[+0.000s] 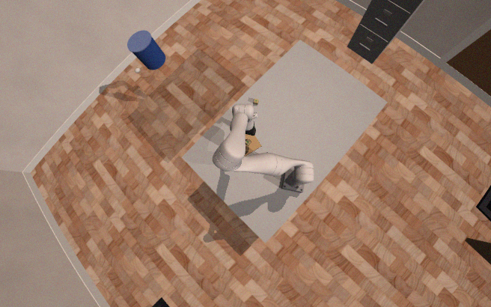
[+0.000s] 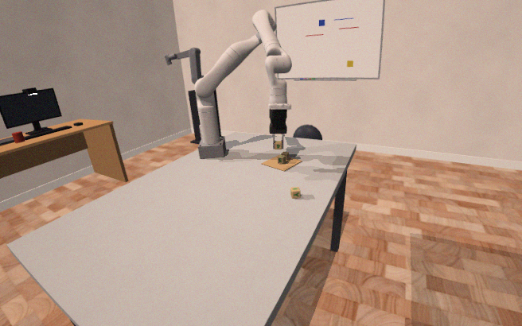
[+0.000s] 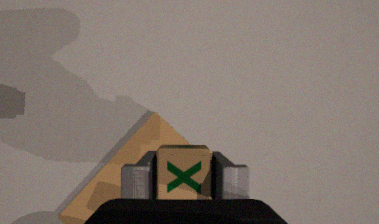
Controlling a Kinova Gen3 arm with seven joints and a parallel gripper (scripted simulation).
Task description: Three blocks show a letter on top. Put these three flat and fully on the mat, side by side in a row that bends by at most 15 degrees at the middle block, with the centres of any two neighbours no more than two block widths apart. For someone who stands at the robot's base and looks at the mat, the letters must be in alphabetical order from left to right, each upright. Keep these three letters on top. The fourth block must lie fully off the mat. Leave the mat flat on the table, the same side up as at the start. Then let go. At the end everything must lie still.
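Fingers (image 2: 273, 141): clamped on the opposite sides of one wooden block (image 2: 278, 145) (image 3: 184, 176). A green X is shown on the face turned to the wrist camera; a green mark is borne on a side in the exterior view. The block is held raised above the counter (image 1: 316, 95) (image 2: 173, 223) (image 3: 290, 75).

Mat (image 1: 254, 145) (image 2: 269, 164) (image 3: 140, 150): tan, four-cornered, laid flat on the counter. In the wrist view it is partly hidden by the held block and the gripper's dark housing.

Two lettered blocks, near block (image 2: 281, 160) and rear block (image 2: 286, 154): set close together on the mat. A green letter is borne on the near block's side; the letters on top cannot be made out.

Outlying block (image 1: 255, 101) (image 2: 295, 192): placed directly on the counter, off the mat and well apart from it. Green marks are shown on its top and side; its top letter cannot be read.

Arm (image 1: 259, 162) (image 2: 231, 60): white, jointed, mounted on a grey base (image 1: 299, 189) (image 2: 212, 151) standing on the counter.

Surroundings: a whiteboard (image 2: 329, 48) is fixed to the wall; a monitor (image 2: 29, 106) is carried by a wooden desk (image 2: 99, 145).
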